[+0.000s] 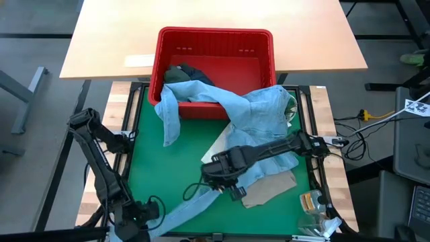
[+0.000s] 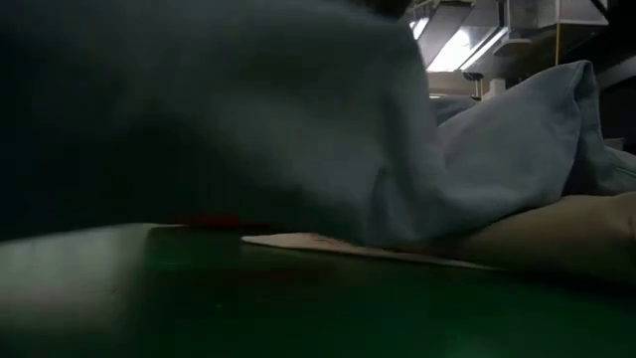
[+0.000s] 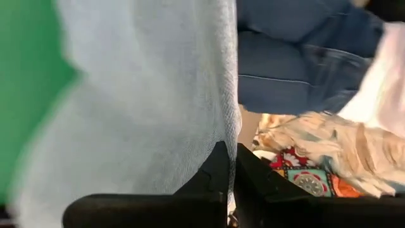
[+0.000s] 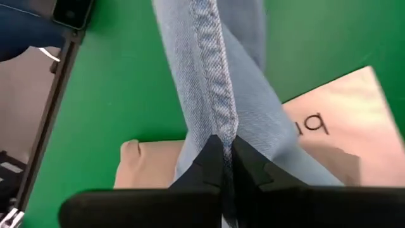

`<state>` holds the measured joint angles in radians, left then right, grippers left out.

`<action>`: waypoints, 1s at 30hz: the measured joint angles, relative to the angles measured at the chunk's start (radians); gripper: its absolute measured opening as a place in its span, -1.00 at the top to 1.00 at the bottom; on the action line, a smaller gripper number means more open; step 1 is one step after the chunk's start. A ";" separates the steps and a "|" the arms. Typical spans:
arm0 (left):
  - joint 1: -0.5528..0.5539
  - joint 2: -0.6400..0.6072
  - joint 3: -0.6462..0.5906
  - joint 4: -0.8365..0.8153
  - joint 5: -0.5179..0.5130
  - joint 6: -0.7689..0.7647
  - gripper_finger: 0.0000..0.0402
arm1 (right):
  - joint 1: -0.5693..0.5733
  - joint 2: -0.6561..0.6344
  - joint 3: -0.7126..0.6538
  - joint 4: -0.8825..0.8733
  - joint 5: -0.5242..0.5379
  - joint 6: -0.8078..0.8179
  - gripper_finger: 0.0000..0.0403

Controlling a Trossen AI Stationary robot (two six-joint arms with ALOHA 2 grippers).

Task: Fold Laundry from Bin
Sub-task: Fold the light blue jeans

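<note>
The task looks well under way. The light blue shirt [image 1: 259, 111] is only half out of the bin [image 1: 215, 42]: it drapes over the red rim at the centre of the high view and trails toward the lower left across the green tabletop [image 1: 168, 168]. The left gripper [image 3: 229, 166] is clenched on a sleeve at the bottom left, the right gripper [image 4: 226, 158] clenched on a seam at centre. A beige garment [image 1: 272, 188] lies folded beneath, and a dark garment [image 1: 188, 72] waits inside the bin.
</note>
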<state>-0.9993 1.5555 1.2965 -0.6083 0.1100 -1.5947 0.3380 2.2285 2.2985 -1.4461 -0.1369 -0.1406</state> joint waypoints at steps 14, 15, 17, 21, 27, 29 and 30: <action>0.015 -0.001 -0.091 -0.181 -0.141 0.170 0.99 | -0.145 -0.021 -0.072 0.142 0.220 0.000 0.96; 0.018 -0.001 -0.114 -0.205 -0.138 0.150 0.99 | -0.167 -0.016 -0.093 0.159 0.221 0.000 0.95; 0.019 0.000 -0.158 -0.257 -0.137 0.113 0.99 | -0.208 -0.010 -0.137 0.197 0.222 0.000 0.95; 0.018 0.000 -0.204 -0.404 -0.161 0.064 1.00 | -0.278 -0.006 -0.234 0.311 0.220 0.001 0.97; 0.031 0.000 -0.207 -0.636 -0.196 0.032 0.99 | -0.338 -0.005 -0.327 0.458 0.207 0.000 0.93; 0.039 0.000 -0.207 -0.690 -0.201 0.032 0.96 | -0.349 -0.005 -0.357 0.503 0.208 0.000 0.93; 0.043 0.000 -0.207 -0.709 -0.204 0.032 0.94 | -0.353 -0.005 -0.369 0.516 0.209 0.000 0.94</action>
<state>-0.9558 1.5551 1.0897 -1.3177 -0.0943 -1.5629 -0.0153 2.2235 1.9296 -0.9299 0.0722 -0.1403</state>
